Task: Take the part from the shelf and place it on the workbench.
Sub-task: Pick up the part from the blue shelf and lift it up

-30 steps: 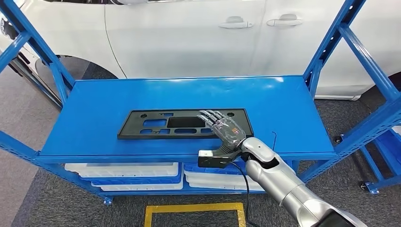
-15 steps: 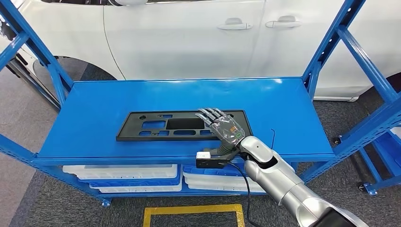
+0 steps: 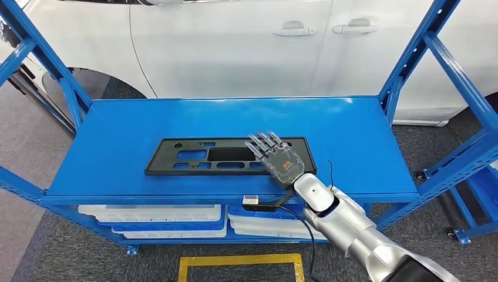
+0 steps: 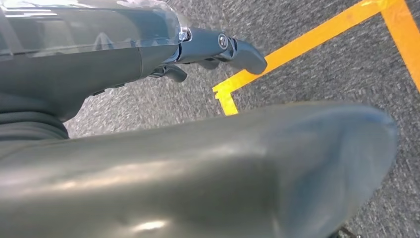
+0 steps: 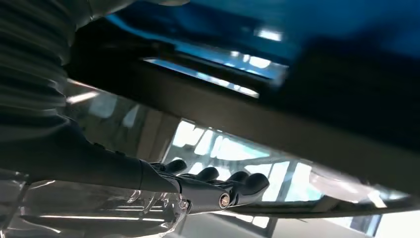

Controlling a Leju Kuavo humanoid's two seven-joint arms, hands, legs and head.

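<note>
Head view: right hand [image 3: 281, 163] over right end of black plastic panel [image 3: 226, 155] on blue shelf [image 3: 117, 135], fingers [image 3: 265, 143] straight, holding nothing. Left wrist view: left hand [image 4: 218, 47] above floor, fingers' state unclear.

A flat black part [image 3: 226, 155] with several cut-outs lies lengthwise on the blue shelf [image 3: 117, 141], near the shelf's front edge. The right hand [image 3: 278, 160] lies over the part's right end with fingers extended and apart, the silver arm rising from below the shelf's front edge. Behind the shelf stands a white car [image 3: 235, 41]; white trays [image 3: 152, 211] sit below it.
</note>
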